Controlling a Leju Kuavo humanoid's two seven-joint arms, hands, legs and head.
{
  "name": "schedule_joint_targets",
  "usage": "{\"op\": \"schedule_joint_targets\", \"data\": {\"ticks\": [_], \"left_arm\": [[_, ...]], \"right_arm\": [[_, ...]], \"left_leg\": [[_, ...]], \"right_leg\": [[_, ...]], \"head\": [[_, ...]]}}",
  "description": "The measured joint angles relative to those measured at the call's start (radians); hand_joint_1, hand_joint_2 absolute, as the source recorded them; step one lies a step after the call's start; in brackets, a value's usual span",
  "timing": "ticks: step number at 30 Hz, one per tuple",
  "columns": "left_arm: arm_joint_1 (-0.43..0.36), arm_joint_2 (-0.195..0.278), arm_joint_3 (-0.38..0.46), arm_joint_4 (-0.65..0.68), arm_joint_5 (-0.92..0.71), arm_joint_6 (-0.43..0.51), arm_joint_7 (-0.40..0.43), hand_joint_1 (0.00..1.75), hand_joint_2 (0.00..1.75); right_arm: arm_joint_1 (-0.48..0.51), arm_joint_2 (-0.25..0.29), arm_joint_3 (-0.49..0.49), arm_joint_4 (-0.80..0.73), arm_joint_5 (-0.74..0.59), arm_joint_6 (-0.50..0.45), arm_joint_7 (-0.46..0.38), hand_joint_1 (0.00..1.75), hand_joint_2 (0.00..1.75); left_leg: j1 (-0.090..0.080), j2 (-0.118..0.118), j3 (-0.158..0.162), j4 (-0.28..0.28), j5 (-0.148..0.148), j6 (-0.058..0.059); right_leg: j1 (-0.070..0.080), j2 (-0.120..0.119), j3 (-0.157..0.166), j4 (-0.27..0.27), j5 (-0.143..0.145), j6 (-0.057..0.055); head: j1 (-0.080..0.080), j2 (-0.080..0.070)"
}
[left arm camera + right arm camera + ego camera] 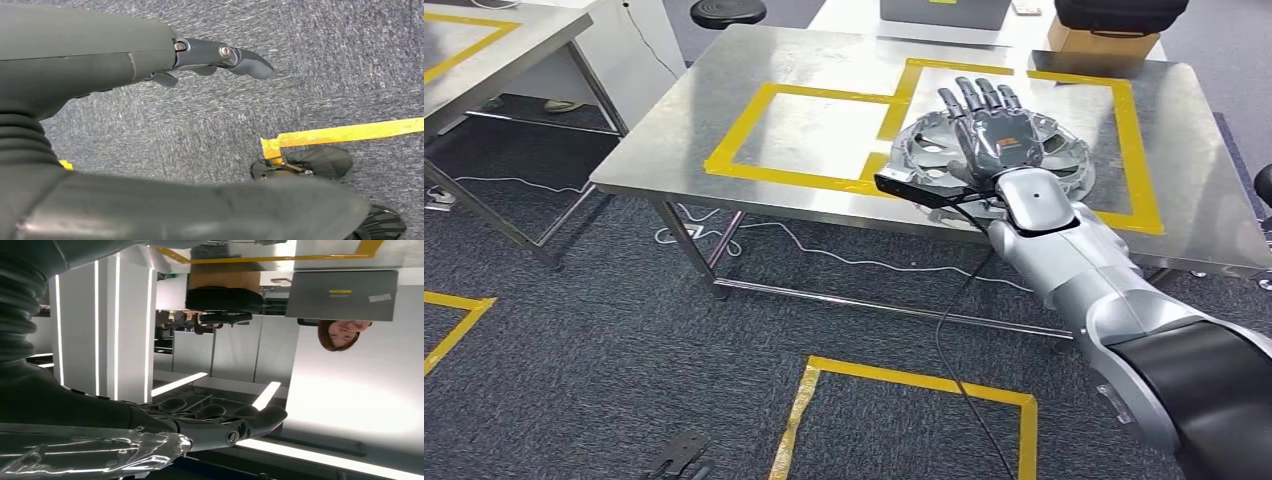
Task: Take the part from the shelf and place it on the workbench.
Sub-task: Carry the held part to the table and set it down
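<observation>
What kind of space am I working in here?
Probably an industrial test lab or workshop: a steel workbench marked with yellow tape squares, more tape on the grey carpet floor, and a round metal part under the right hand.

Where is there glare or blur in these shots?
Head view: soft reflections on the steel workbench, everything sharp. Right wrist view: blown-out white glare beyond the right hand, and shine on the part. Left wrist view: the left hand is close and soft.

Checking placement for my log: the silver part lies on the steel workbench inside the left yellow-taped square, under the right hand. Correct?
Not quite. The head view shows the silver part on the steel workbench inside the right yellow-taped square, overlapping its left edge, under the right hand.
</observation>
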Motion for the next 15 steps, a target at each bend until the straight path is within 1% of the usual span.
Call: {"op": "schedule_joint_targets", "data": {"ticks": [6,10,15], "left_arm": [[0.002,0.001,0.0,0.0,0.0,0.003,0.001,0.0,0.0],[0.003,0.001,0.0,0.0,0.0,0.004,-0.001,0.0,0.0],[0.004,-0.001,0.002,0.0,0.009,0.008,0.004,0.0,0.0]], "right_arm": [[0.006,0.005,0.0,-0.006,-0.039,-0.03,-0.031,0.0,0.0],[0.008,0.005,0.0,-0.016,-0.046,-0.039,-0.04,0.0,1.75],[0.008,0.003,0.001,-0.026,-0.052,-0.038,-0.045,0.0,1.75]], "left_leg": [[0.0,0.0,0.0,0.0,0.0,0.0],[0.0,0.0,0.0,0.0,0.0,0.0],[0.0,0.0,0.0,0.0,0.0,0.0]], "right_leg": [[0.0,0.0,0.0,0.0,0.0,0.0],[0.0,0.0,0.0,0.0,0.0,0.0],[0.0,0.0,0.0,0.0,0.0,0.0]], "head": [[0.0,0.0],[0.0,0.0],[0.0,0.0]]}}
